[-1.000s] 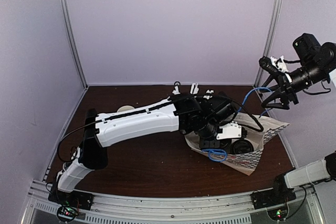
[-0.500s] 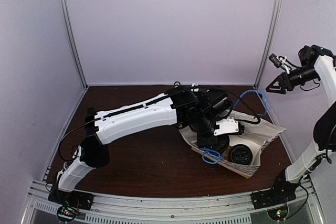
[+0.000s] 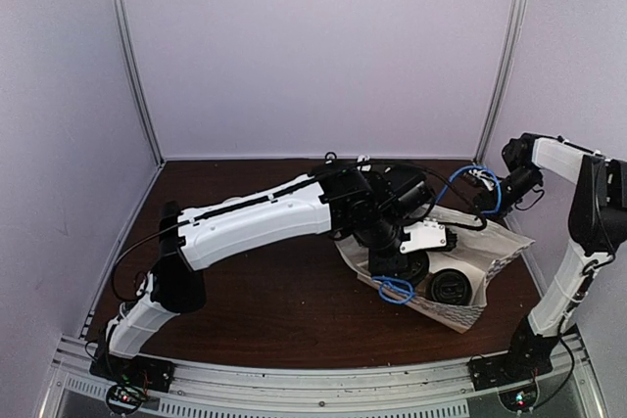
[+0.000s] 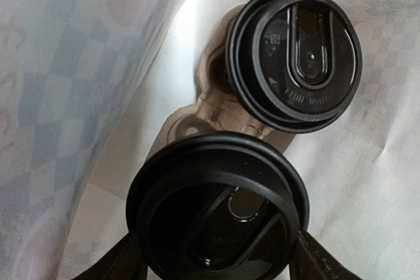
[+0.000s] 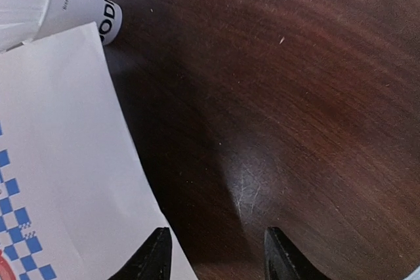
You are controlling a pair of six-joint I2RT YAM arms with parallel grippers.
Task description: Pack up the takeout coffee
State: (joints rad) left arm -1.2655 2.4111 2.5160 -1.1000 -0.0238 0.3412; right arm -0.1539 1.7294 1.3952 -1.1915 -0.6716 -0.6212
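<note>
Two takeout coffee cups with black lids show in the left wrist view, inside a white paper bag (image 4: 79,63) with a blue checker print. The nearer cup (image 4: 216,195) sits between the fingers of my left gripper (image 4: 218,239), which is shut on it below the lid. The farther cup (image 4: 295,57) stands in a brown pulp carrier (image 4: 210,106). From above, my left gripper (image 3: 397,263) reaches into the bag (image 3: 495,247) beside one lidded cup (image 3: 451,288). My right gripper (image 5: 213,234) is open and empty above the table, at the bag's edge (image 5: 59,162).
A white cup with black lettering (image 5: 72,4) lies at the bag's far edge. A blue cable loop (image 3: 397,289) hangs at the bag's mouth. The right arm (image 3: 578,242) stands folded at the right wall. Dark wooden table (image 3: 274,291) stretches to the left.
The right arm swung down from high on the right to the bag's far edge, its jaws narrowing. The left gripper stayed in the bag with its cup, nearly still.
</note>
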